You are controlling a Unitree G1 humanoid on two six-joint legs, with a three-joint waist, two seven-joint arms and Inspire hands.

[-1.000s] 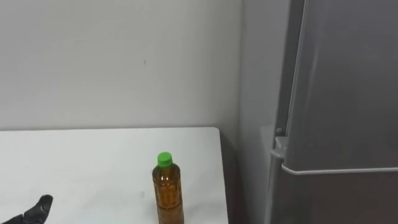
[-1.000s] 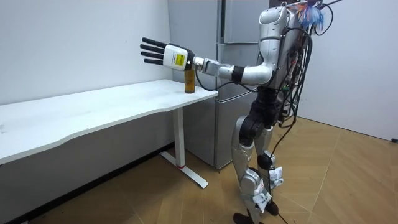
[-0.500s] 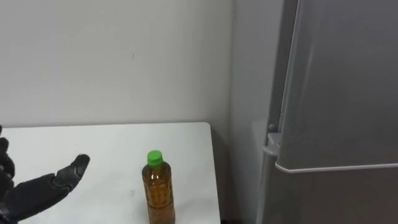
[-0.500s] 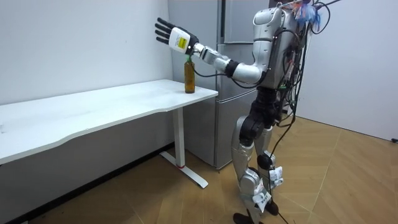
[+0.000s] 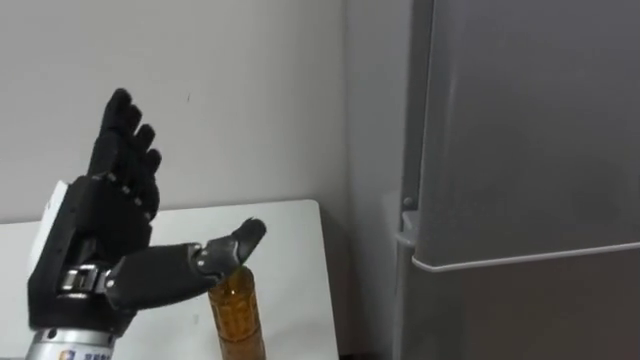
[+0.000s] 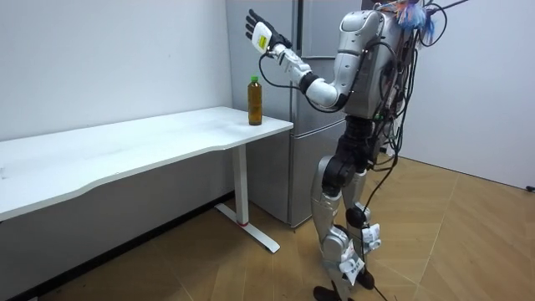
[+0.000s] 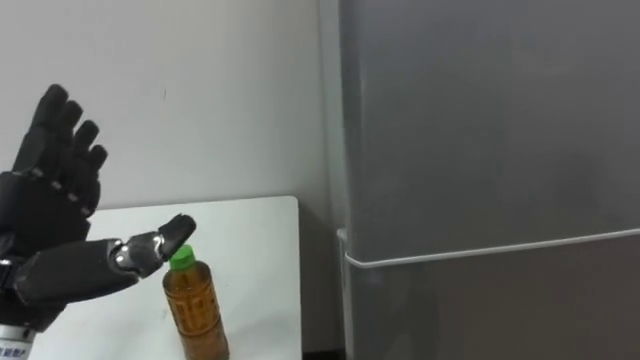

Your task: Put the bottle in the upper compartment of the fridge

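An amber bottle with a green cap stands upright near the right end of the white table, close to the fridge. My left hand is raised in front of me, open with its fingers spread and pointing up. Its thumb reaches across just above the bottle, and it holds nothing. In the room view the left hand is held high, above and to the right of the bottle. The grey fridge stands right of the table with its doors closed.
A pale wall runs behind the table. A seam divides the fridge's upper and lower doors. In the room view I stand on a wooden floor, beside the table's end and in front of the fridge.
My left hand has risen from low over the table to head height and swung right towards the fridge. The eye view has turned right, so the bottle sits further left.
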